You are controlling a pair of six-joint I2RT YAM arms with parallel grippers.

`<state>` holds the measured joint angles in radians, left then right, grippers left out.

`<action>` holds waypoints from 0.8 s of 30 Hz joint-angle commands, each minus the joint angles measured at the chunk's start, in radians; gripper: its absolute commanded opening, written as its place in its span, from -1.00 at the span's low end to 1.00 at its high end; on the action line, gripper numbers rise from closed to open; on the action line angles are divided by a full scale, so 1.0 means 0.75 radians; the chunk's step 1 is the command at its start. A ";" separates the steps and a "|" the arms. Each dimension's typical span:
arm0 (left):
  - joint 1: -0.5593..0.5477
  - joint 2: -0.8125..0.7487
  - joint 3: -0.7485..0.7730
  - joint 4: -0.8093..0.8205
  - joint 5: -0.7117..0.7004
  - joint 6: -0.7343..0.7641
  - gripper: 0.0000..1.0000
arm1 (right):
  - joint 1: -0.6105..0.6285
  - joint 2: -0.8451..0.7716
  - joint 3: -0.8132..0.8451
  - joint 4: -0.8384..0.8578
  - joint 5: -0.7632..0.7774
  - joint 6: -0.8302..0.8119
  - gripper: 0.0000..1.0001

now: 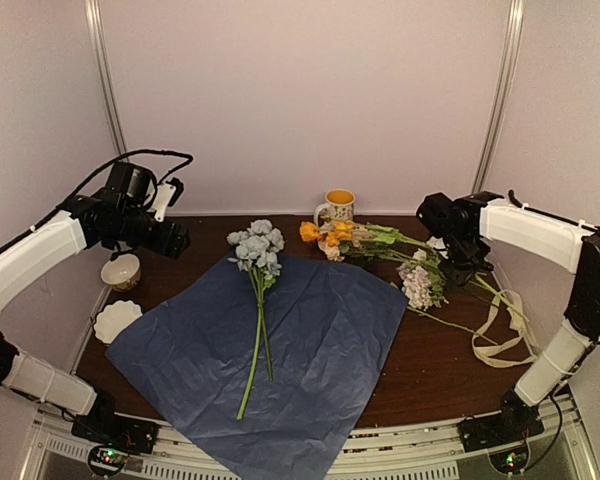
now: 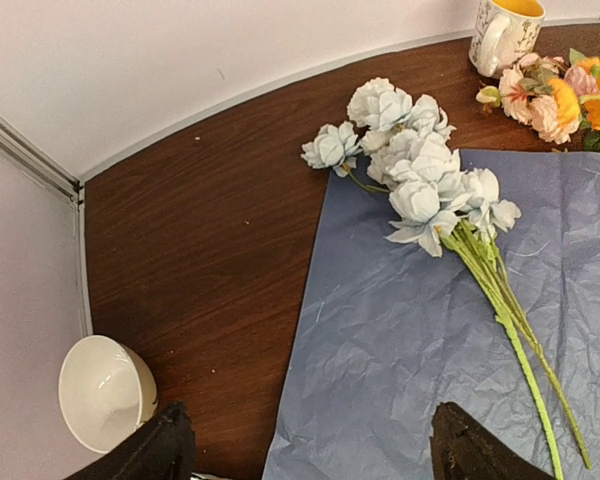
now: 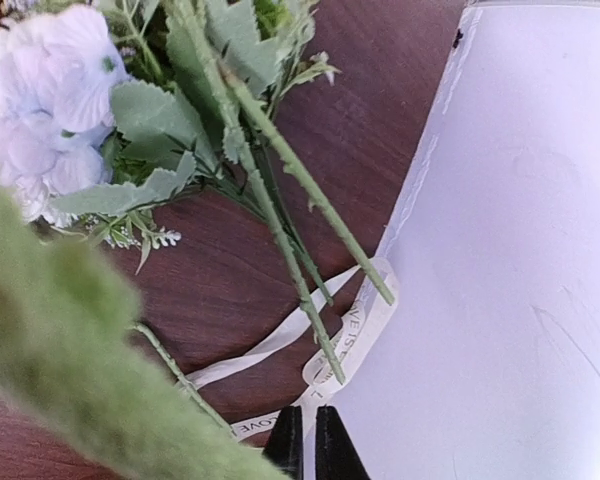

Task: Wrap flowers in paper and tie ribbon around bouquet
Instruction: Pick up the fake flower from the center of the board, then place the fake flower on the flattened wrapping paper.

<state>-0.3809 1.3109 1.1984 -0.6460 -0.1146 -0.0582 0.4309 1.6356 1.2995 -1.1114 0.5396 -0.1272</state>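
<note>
Blue paper lies spread at the 6 o'clock edge of the counter. The pale blue flowers rest on it, heads toward 12, stems toward 6. The other flowers lie off the paper at 2 o'clock, near a mug. The ribbon lies at 3 o'clock. The left tool hangs wide open at 9 o'clock, holding nothing. The right tool is closed tight over those stems. A blurred green stem passes its tips, and I cannot tell whether it is pinched.
</note>
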 commanded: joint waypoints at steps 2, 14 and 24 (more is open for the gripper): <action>-0.004 -0.023 -0.018 0.079 0.038 -0.006 0.69 | 0.013 -0.161 0.084 -0.053 0.010 0.018 -1.00; -0.004 -0.028 -0.027 0.082 -0.016 0.003 0.69 | 0.354 -0.397 0.037 0.820 -1.128 0.741 -1.00; -0.005 -0.038 -0.032 0.076 -0.027 0.009 0.69 | 0.699 0.369 0.446 1.153 -1.336 1.291 -1.00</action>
<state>-0.3809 1.3064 1.1851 -0.6289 -0.1265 -0.0578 0.9035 1.7691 1.4845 -0.2775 -0.3542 0.6884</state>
